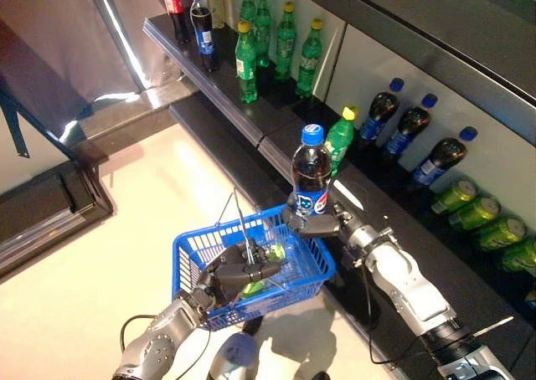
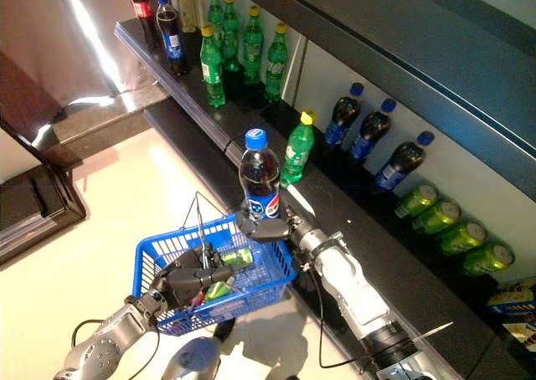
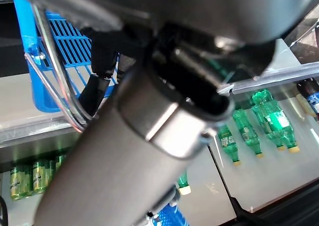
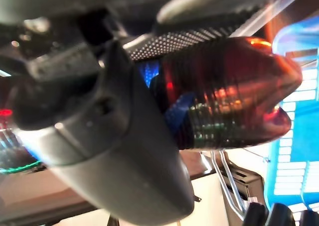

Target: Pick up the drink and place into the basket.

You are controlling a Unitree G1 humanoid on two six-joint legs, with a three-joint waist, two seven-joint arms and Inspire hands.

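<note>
**Cola bottle held upright at the basket's edge**

A dark cola bottle with a blue cap point(image 1: 311, 169) is clamped upright low on its body by the right hand point(image 1: 314, 223), so it can be lowered base first. It is held at the rim of the blue plastic wire-handled basket point(image 1: 191, 250), at about 2 o'clock from the basket's centre. The basket's wire handle is gripped by the left hand point(image 1: 237, 272), keeping the opening level beside the dark shelf point(image 1: 251, 120). A green item point(image 1: 273, 251) already lies inside.
</note>
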